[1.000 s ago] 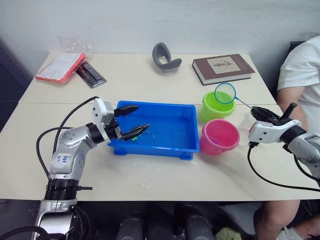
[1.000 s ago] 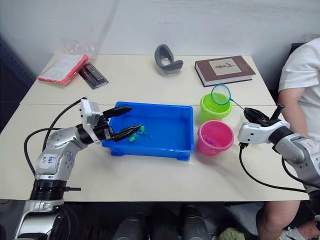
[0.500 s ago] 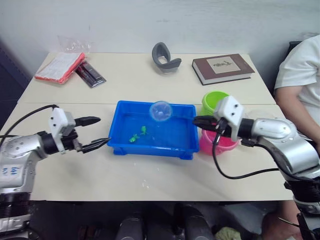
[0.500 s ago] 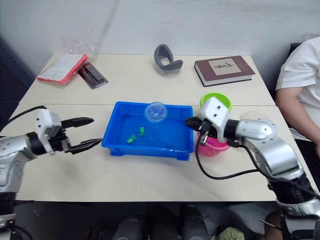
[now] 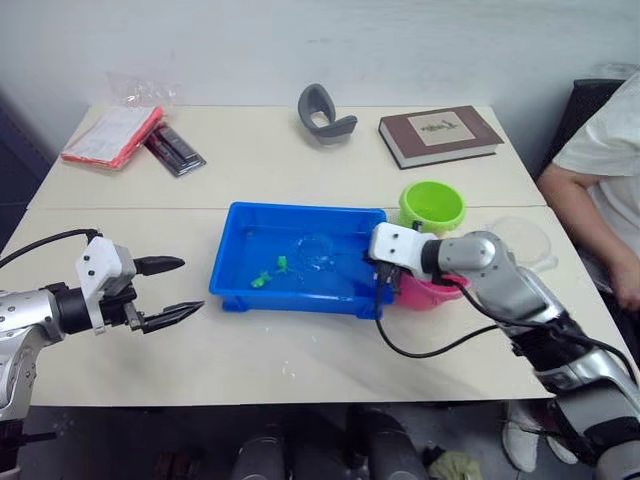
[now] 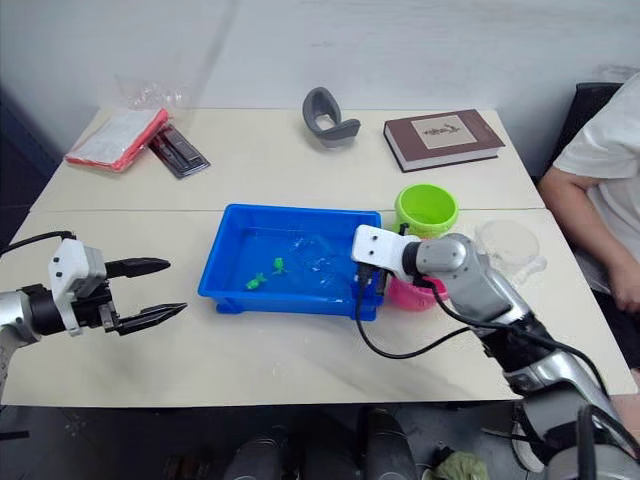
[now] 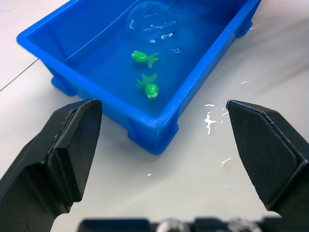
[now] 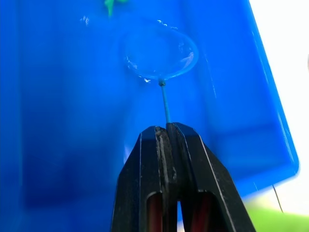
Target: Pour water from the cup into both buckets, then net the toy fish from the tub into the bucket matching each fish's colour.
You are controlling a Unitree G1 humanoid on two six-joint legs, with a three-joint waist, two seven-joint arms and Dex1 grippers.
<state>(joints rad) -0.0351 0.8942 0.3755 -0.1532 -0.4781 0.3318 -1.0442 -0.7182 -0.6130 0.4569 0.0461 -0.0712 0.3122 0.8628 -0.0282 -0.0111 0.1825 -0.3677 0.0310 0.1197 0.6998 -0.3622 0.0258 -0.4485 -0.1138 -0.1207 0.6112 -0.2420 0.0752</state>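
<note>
1. The right gripper (image 8: 166,133), clamped on the net (image 8: 159,54), dips its hoop into the tub (image 5: 235,290) near two green fish (image 7: 147,72) — a hasty sweep could push them away.
2. The left gripper (image 5: 170,290), fingers apart, waits beside the tub — water may splash out.

The two eye views are looking down from high up, facing forward over the whole table (image 5: 300,170) toward its far edge and the wall. They are sitting side by side, so both are showing almost the same scene: the blue tub (image 5: 240,290) in the middle of the table, with the far corners further back.

The left wrist view is sitting low near the table's left part, looking very closely at one corner of the tub and the two green fish (image 7: 150,87) in the water.

The right wrist view is hanging right over the tub, looking down into the water at the net (image 8: 159,53). Both wrist views are sharing the tub's water and the net's hoop.
</note>
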